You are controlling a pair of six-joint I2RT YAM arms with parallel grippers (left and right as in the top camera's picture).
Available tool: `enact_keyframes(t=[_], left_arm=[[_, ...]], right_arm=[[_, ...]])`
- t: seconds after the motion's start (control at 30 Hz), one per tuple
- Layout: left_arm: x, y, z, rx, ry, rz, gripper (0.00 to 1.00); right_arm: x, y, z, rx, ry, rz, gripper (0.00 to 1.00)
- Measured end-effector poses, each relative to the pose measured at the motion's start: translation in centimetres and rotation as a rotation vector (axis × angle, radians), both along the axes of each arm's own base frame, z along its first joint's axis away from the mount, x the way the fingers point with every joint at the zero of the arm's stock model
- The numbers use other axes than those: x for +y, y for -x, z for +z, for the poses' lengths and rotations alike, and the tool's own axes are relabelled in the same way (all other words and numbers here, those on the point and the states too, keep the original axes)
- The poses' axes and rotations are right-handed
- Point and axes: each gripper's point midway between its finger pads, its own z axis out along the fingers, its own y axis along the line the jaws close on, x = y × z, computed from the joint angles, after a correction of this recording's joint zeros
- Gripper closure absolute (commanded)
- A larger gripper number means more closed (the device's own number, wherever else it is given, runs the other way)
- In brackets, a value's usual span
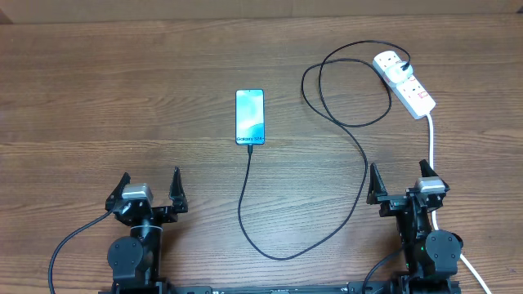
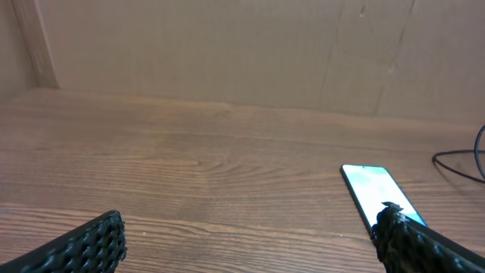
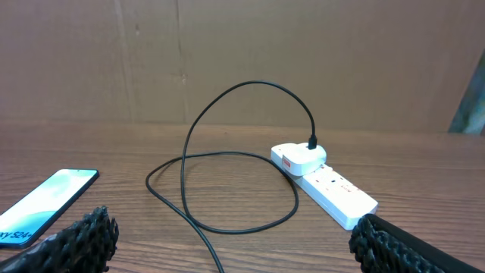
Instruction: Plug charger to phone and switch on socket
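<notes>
The phone (image 1: 250, 117) lies flat mid-table with its blue screen lit; it also shows in the left wrist view as the phone (image 2: 375, 189) and at the left of the right wrist view as the phone (image 3: 45, 201). The black charger cable (image 1: 362, 163) runs from the phone's near edge, loops across the table and ends at a white adapter in the socket (image 1: 406, 83). Whether its tip is inserted in the phone I cannot tell. In the right wrist view the charger (image 3: 250, 85) arcs up from the socket (image 3: 333, 193). My left gripper (image 1: 149, 188) (image 2: 246, 231) and right gripper (image 1: 399, 178) (image 3: 231, 235) stand open and hold nothing, near the front edge.
A thick white cord (image 1: 431, 143) runs from the socket toward me, passing beside the right arm. Cable loops (image 1: 327, 82) lie left of the socket. A cardboard wall (image 3: 242, 53) stands behind the table.
</notes>
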Motion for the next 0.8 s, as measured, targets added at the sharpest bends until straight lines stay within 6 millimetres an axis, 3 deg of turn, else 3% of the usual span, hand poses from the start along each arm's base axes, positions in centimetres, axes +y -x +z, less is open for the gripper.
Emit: enact_keyframes(t=[0.8], left_arm=[[-0.01,0.0,0.0,0.002,-0.037,-0.003,0.0]], right_arm=[[0.0,0.0,0.0,0.0,0.0,0.0,0.0]])
